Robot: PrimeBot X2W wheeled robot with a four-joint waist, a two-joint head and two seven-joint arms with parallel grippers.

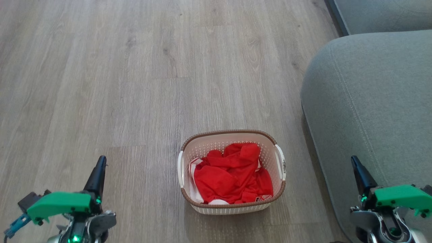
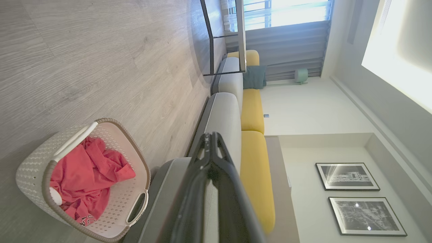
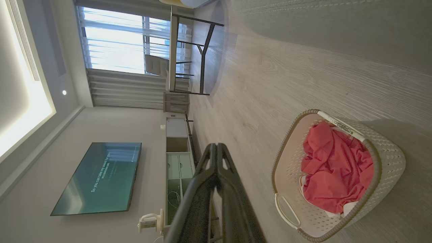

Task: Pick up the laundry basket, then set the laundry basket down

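Floor [image 1: 135, 67]: pale planks, sofa [image 1: 371, 101] along right edge.
Left gripper [image 2: 211, 136]: fingers closed, empty.
Right gripper [image 3: 214, 146]: closed, empty.
Laundry basket [image 1: 233, 208]: on floor between them, near sofa.
Risk: uneven lift tips it, spilling red garment [image 1: 233, 175].

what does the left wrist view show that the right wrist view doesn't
Left wrist view: two framed pictures on a wall and a teal cushion. Right wrist view: a wall-mounted screen and a pale cabinet near it. Both: the laundry basket holding red clothing on the wood floor, a dark-framed table, and that arm's own fingers together: left pincer, right pincer.
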